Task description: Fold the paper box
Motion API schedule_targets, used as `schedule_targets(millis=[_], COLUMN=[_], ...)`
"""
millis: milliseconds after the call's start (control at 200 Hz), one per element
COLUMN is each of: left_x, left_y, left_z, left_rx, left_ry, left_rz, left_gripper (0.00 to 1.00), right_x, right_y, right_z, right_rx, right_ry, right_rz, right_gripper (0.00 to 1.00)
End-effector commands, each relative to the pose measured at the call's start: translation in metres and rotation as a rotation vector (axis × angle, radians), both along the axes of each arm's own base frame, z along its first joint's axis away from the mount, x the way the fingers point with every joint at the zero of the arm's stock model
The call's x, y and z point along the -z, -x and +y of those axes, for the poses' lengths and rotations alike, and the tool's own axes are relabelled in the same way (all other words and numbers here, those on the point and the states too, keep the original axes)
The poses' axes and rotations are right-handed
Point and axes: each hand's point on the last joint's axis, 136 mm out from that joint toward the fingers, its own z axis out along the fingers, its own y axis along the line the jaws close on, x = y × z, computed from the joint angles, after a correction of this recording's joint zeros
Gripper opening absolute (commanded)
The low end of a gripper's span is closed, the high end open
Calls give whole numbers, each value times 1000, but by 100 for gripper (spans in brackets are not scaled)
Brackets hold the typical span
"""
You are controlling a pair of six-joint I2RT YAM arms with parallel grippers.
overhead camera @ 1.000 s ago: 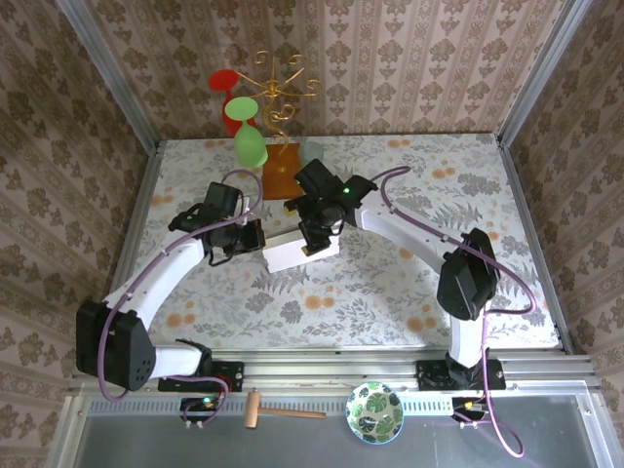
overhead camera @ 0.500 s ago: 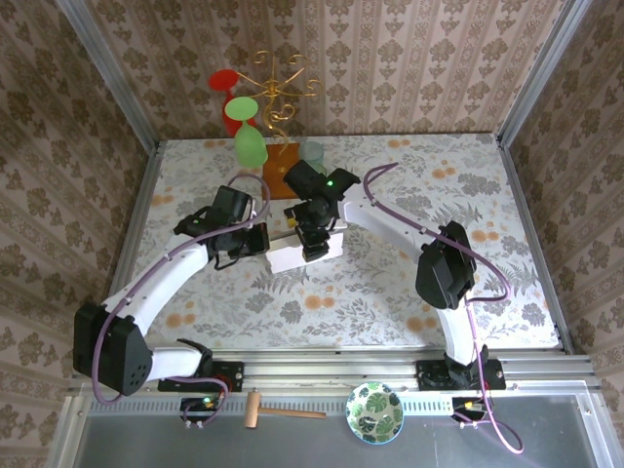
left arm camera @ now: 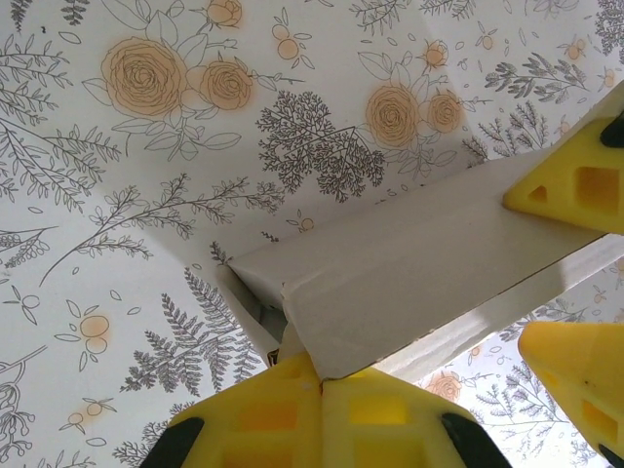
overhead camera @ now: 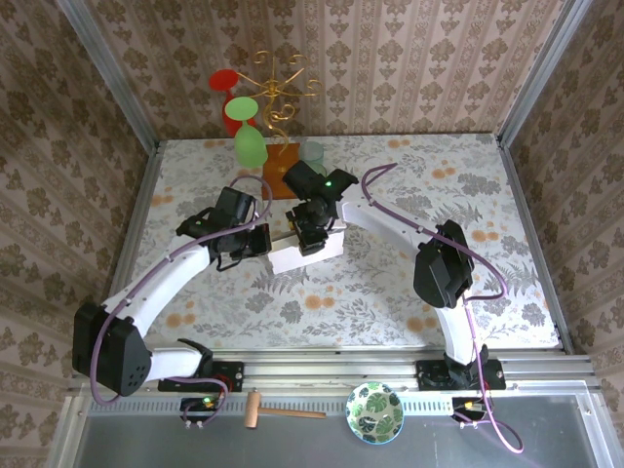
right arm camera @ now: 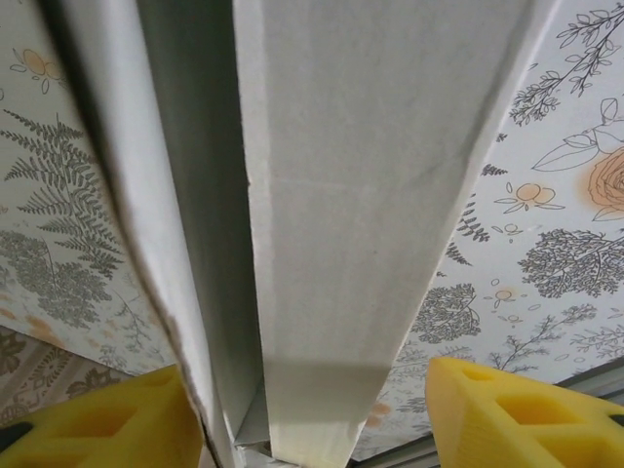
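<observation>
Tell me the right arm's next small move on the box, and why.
Probably close the right gripper on the paper box: its jaws straddle a folded panel with a gap showing on one side, while the left gripper pinches a corner, steadying it.

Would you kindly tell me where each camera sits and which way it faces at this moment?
Top external: above and behind the arms, looking down at the table; both arms show, with the left claw and right claw meeting at the paper box.
Left wrist: on the left arm, looking along its shut fingers, which pinch the box's edge.
Right wrist: on the right arm, looking along the box between its parted fingers.
Shared: top and left wrist views both catch the right claw astride the box.
</observation>
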Motion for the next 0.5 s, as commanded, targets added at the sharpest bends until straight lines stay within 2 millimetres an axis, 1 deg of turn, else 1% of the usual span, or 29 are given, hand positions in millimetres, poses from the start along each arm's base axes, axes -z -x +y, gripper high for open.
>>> schedule_targets(millis=[0,215,410,495], left_x=[20,17,14,13], left_y=[24,27,30,32], left_z=[6,1,0,-1], left_rx=[-11,-31,-51,-57], left_ry=[-29,7,24,35], left_rz=[105,127,152,167], left_gripper=[0,0,0,0], right_x=[23,28,32,33], right_y=[5,6,8,8], right_z=[-6,-8,-10,-11], right_rx=[32,44,52,58], right_ry=[58,61,61,59], right_rz=[44,50,57,59], right_gripper=[56,47,44,42])
